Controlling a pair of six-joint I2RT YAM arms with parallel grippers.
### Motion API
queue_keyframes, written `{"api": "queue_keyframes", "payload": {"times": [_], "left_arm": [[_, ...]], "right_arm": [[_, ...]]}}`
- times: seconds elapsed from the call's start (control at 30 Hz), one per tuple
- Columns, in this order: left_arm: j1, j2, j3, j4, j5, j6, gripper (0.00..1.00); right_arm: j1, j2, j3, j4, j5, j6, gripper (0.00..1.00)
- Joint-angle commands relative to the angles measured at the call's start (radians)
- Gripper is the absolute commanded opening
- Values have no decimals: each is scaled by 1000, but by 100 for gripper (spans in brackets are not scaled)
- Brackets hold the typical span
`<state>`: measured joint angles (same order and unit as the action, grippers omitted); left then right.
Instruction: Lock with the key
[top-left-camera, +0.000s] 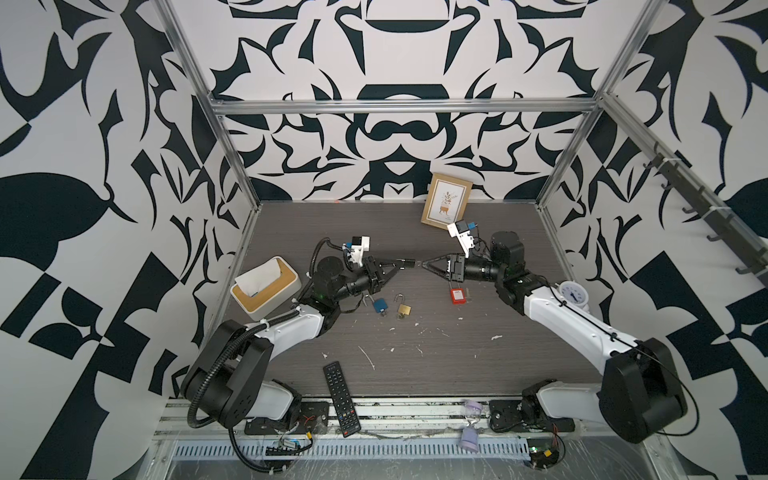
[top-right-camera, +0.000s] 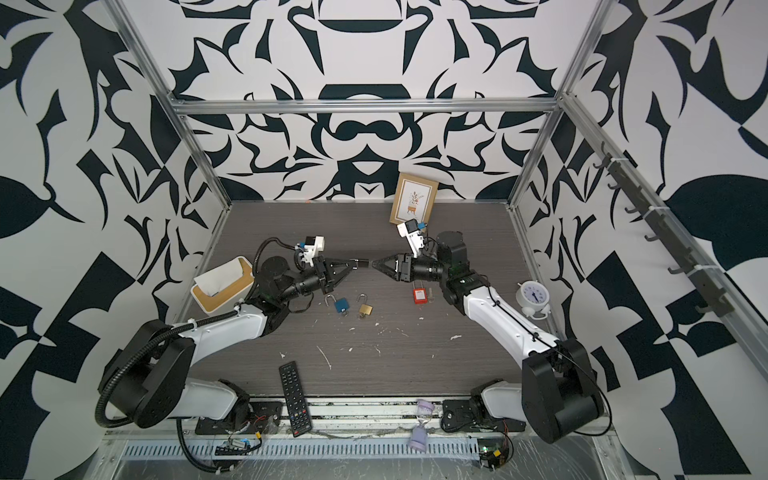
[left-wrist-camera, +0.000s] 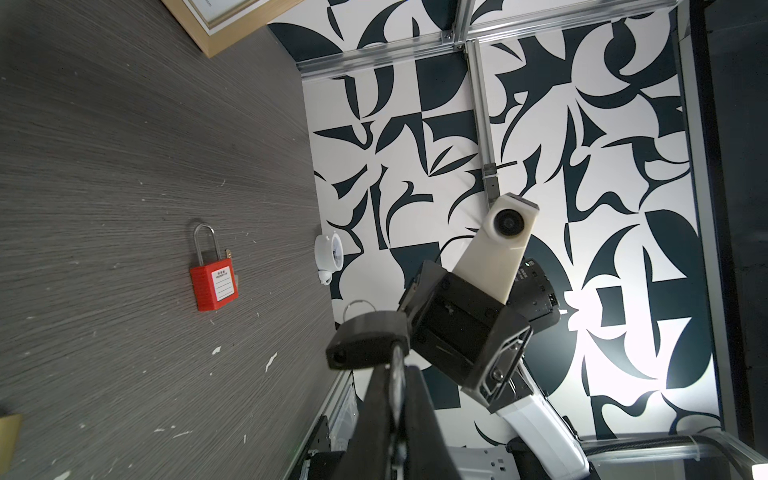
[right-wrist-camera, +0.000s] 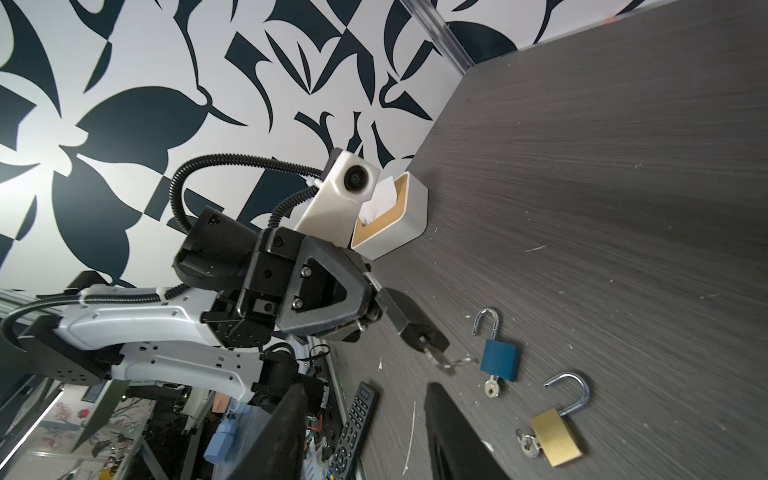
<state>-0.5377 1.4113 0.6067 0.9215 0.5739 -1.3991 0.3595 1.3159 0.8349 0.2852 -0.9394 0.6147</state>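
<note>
My left gripper (top-left-camera: 398, 262) is shut on a small black padlock (top-left-camera: 409, 262), held in the air above the middle of the table. In the left wrist view its fingers (left-wrist-camera: 376, 415) pinch the metal shackle, and the black body (left-wrist-camera: 365, 340) sticks out past the tips. In the right wrist view a key (right-wrist-camera: 434, 354) with a ring sits in the end of the padlock (right-wrist-camera: 409, 318). My right gripper (top-left-camera: 423, 263) faces the padlock from the right, just short of the key. It is open (right-wrist-camera: 370, 419) with nothing between its fingers.
On the table lie a blue padlock (top-left-camera: 379, 305) and a brass padlock (top-left-camera: 404, 309), both with open shackles and keys in them, and a red padlock (top-left-camera: 456, 296). A tissue box (top-left-camera: 266, 289), remote (top-left-camera: 341, 399), picture frame (top-left-camera: 446, 204) and clock (top-left-camera: 575, 293) stand around.
</note>
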Motion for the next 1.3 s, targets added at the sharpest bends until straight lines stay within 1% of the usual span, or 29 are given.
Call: {"api": "queue_keyframes", "payload": {"times": [0.0,0.1,0.17,0.3,0.5,0.77,0.9,1.0,1.23,1.27], "left_arm": [[-9,-10,41,49,23,-15,0],[-13,-9,48,55,34,-25,0],[-14,-4,52,61,39,-34,0],[-15,11,48,100,45,-65,0],[-18,58,47,184,51,-117,0],[-18,88,54,206,56,-133,0],[-18,90,57,206,61,-132,0],[-19,89,53,204,61,-129,0],[-19,67,47,156,60,-89,0],[-18,62,44,139,60,-78,0]], "right_arm": [[1,8,12,58,22,-114,50],[1,15,17,103,6,-144,52],[4,19,16,148,-14,-143,52],[14,27,18,178,-46,-149,52],[48,35,37,109,-42,-209,52],[60,47,50,92,-37,-209,46],[61,64,62,87,-24,-194,41],[61,79,66,101,-18,-166,35],[61,98,66,157,-33,-86,9],[60,99,66,159,-30,-71,9]]}}
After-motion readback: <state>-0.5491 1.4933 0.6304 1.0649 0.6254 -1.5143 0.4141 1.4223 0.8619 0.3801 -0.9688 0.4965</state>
